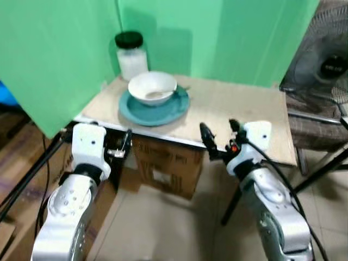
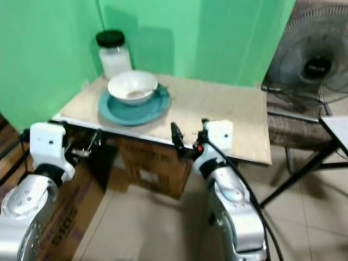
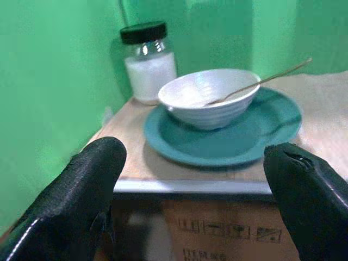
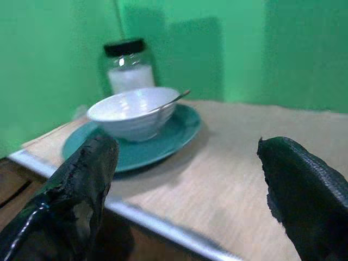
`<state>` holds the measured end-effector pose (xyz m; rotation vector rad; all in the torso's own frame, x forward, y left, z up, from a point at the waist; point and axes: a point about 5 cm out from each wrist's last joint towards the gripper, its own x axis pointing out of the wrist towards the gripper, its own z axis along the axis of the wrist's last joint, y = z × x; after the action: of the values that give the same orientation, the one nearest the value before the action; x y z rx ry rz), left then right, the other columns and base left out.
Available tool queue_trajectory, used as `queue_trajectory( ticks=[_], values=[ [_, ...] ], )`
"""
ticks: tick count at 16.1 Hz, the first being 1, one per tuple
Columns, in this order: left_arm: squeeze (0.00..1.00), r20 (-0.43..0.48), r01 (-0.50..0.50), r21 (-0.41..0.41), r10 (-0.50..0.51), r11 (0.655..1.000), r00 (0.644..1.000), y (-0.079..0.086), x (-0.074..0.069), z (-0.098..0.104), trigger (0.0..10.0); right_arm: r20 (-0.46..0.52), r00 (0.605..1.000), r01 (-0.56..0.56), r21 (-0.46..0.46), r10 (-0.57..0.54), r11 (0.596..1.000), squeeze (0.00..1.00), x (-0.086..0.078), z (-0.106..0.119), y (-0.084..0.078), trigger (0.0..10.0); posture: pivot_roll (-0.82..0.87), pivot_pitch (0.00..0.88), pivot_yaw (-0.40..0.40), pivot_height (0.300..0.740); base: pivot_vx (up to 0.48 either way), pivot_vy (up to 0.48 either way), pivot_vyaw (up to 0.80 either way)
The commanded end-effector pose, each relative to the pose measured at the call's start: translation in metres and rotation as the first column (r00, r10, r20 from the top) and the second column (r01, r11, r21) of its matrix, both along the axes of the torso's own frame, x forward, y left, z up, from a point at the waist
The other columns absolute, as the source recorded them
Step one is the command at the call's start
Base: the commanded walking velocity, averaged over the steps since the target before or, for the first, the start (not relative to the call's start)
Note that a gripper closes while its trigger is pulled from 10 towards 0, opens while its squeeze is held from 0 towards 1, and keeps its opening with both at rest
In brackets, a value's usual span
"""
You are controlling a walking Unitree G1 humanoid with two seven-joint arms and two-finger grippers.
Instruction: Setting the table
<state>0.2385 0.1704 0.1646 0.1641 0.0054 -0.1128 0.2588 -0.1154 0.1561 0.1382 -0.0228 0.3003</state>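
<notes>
Left eye view has the white bowl (image 1: 153,87) sitting inside the teal plate (image 1: 154,109) at the far left of the table (image 1: 239,119), with a spoon (image 3: 259,82) lying in the bowl, its handle slanting out over the rim to the right. Just behind them, in the far left corner against the green backdrop (image 1: 54,54), stands a glass jar (image 1: 132,55) with a black lid and white contents.

Both hands hover off the near edge of the table, above its top. The left hand (image 1: 120,148) is near the left end of that edge, its fingers spread apart and empty, facing the plate. The right hand (image 1: 217,135) is further right, also wide open and holding nothing, aimed across the bare part of the top toward the bowl.

The risks I see come from how the things are stacked. The bowl is loose on the plate, so a push or a tilted lift of the plate could slide the bowl off it. The spoon handle overhangs the rim and would likely tip out or get knocked if a finger passes close on that side. The jar is so near the plate that moving the plate back or left could bump it against the backdrop. Either hand dipping too low could also catch the table's edge before clearing it. A cardboard box (image 1: 168,166) sits under the table, and a fan (image 1: 321,60) stands far right.
</notes>
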Motion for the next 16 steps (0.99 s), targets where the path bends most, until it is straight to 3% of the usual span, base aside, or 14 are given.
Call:
queue_trajectory(
  ticks=[1, 6, 10, 13, 16],
  values=[
    [0.00, 0.009, 0.024, -0.002, -0.024, 1.000, 1.000, -0.006, 0.000, 0.002, 10.0, 0.020, 1.000, 0.019, 0.004, -0.019, 1.000, 0.00, 0.000, 0.004, -0.006, 10.0, -0.02, 0.072, 0.035, 0.740, 0.334, 0.000, 0.00],
    [0.00, 0.014, 0.026, 0.007, -0.026, 1.000, 1.000, -0.005, 0.000, 0.004, 10.0, 0.064, 0.997, -0.032, -0.045, 0.035, 0.998, 0.00, 0.000, 0.011, 0.001, 10.0, -0.01, 0.073, 0.035, 0.740, 0.329, 0.000, 0.25],
    [0.00, 0.038, 0.040, 0.020, -0.040, 0.999, 0.998, -0.006, 0.003, 0.011, 10.0, 0.121, 0.991, 0.044, 0.101, -0.057, 0.994, 0.00, 0.007, 0.031, -0.009, 10.0, -0.01, 0.070, 0.032, 0.740, 0.331, 0.000, 0.00],
    [0.00, 0.039, 0.053, 0.026, -0.054, 0.998, 0.998, -0.007, 0.005, 0.010, 10.0, 0.160, 0.987, -0.025, 0.052, 0.017, 0.998, 0.00, 0.012, 0.043, -0.006, 10.0, -0.02, 0.064, 0.034, 0.740, 0.329, 0.000, 0.00],
    [0.00, 0.041, 0.066, 0.027, -0.067, 0.997, 0.997, -0.008, 0.006, 0.011, 10.0, 0.157, 0.988, -0.023, 0.053, 0.014, 0.998, 0.00, 0.016, 0.047, -0.009, 10.0, -0.02, 0.055, 0.033, 0.740, 0.330, 0.000, 0.00]
  ],
)
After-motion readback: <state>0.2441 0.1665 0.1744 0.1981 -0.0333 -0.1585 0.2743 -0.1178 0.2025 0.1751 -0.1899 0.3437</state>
